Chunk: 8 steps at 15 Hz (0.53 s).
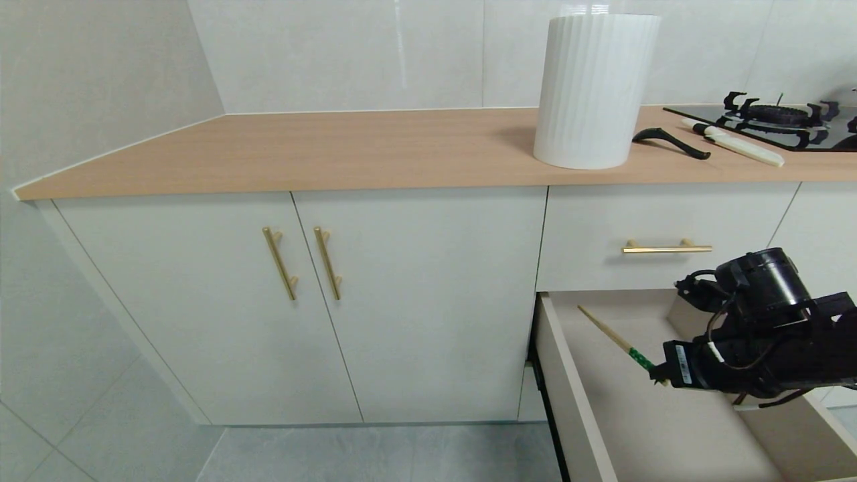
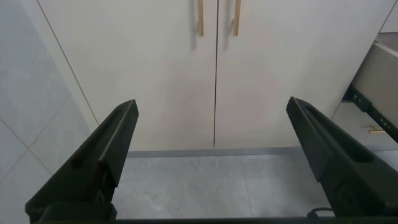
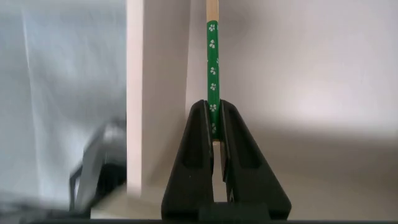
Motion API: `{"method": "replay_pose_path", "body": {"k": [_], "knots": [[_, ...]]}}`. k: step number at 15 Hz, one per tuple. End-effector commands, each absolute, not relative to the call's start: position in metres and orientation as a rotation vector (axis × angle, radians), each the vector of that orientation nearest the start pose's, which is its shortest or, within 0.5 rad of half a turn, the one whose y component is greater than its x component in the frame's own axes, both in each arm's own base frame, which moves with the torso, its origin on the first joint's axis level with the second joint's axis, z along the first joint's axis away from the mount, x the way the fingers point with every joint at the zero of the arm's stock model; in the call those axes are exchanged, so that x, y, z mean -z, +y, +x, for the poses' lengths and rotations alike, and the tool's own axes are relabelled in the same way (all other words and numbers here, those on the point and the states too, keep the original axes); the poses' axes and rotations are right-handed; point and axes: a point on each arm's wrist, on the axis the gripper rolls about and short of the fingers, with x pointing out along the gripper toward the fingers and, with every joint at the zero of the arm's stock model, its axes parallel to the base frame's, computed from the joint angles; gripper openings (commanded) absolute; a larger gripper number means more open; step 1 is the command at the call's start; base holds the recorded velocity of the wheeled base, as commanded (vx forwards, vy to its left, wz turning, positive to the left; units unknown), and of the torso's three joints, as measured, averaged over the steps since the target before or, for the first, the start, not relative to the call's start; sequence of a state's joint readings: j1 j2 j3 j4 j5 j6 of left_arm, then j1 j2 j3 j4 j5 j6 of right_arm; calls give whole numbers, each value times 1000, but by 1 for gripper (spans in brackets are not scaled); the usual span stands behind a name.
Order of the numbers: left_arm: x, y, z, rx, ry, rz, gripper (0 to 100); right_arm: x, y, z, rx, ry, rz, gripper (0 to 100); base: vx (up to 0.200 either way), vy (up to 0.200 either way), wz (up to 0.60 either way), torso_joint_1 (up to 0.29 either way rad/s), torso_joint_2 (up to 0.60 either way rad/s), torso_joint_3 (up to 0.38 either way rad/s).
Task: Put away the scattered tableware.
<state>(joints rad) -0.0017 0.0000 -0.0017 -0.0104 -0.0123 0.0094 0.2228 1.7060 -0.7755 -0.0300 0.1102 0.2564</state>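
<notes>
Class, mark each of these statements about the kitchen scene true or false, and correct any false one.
1. The right gripper is shut on a green-ended chopstick. True.
2. The drawer by the right gripper is closed. False: it is pulled open.
3. The left gripper holds a spoon. False: it is open and empty.
4. A white ribbed container stands on the countertop. True.
5. The two cabinet doors with gold handles hang open. False: both are shut.
</notes>
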Motion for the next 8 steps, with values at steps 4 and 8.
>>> {"method": "replay_pose_path", "body": {"k": [4,8], "knots": [[-77,0,-23,14,-12,9,100,-105,60,288,-164,972,185,0,0,0,0,0,0,0],[-77,0,-23,14,-12,9,100,-68,67,318,-94,1053,117,0,0,0,0,0,0,0]]}}
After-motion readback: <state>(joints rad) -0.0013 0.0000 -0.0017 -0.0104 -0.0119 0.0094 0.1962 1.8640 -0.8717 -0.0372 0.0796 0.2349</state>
